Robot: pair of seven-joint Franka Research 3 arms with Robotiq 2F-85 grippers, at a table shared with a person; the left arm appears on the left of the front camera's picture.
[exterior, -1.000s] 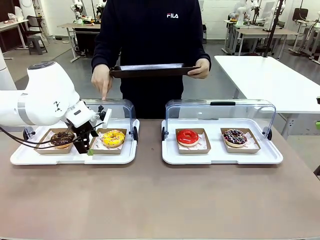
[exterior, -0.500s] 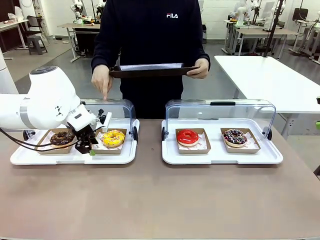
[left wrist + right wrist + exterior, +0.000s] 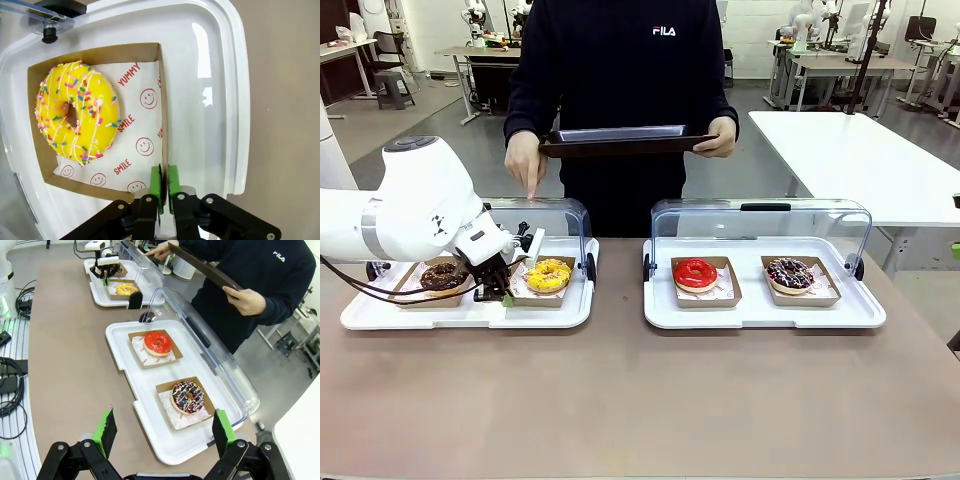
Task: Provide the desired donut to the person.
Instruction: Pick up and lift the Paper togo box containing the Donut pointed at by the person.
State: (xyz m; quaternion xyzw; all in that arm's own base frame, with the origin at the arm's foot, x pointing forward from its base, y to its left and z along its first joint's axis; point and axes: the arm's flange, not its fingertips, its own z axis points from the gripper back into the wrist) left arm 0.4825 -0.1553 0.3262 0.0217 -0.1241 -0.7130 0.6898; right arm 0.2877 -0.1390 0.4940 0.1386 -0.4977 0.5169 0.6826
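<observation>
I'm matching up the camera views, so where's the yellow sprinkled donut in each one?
Front view: yellow sprinkled donut in the left white tray's right-hand cardboard box.
Left wrist view: the donut upper left, inside that box.
Right wrist view: the donut near the top, left of middle.
Shared landmark: the left gripper pinching that box's wall.

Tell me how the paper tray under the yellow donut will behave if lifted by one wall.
The paper tray looks like thin card, so the wall pinched by the left end effector may bend. The yellow donut sits away from that wall, so the tray may sag toward it.
</observation>
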